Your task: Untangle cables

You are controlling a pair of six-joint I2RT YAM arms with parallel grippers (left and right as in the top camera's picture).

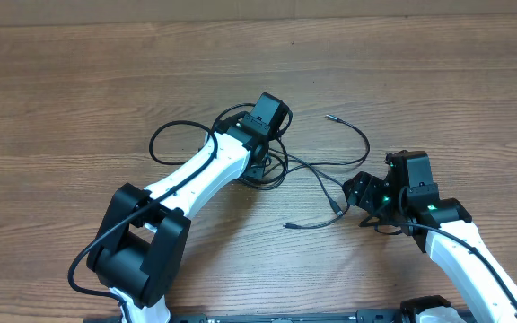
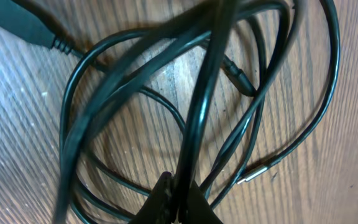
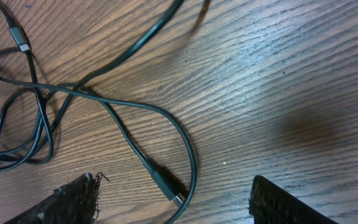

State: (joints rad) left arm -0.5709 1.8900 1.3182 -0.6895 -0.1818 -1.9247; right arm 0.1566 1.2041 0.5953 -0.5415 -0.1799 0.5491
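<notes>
From overhead, the cables lie as a knot of black loops just off the middle of the worktop. The loop out toward 9 o'clock is my left arm's own cable, and a loose strand trails toward 3. My left arm lies across the knot and hides any grip there. My right fingers hang at about 4 o'clock from the knot, beside two stray plug ends.

The left wrist view supplies what the overhead hides. My left fingers are together at 6 o'clock, clamped on one black strand that runs straight up to 12. Several loops ring that strand, and a silver-tipped plug lies toward 4.

In the right wrist view my right fingers stand apart at 7 and 5 o'clock with nothing gripped. A plug end rests on the wood between them, and the knot sits off toward 9.

I judge this to be the start of drawing one strand free. Next I would lift and pull slowly with the left, while the right closes on the plug end and draws it the opposite way.
</notes>
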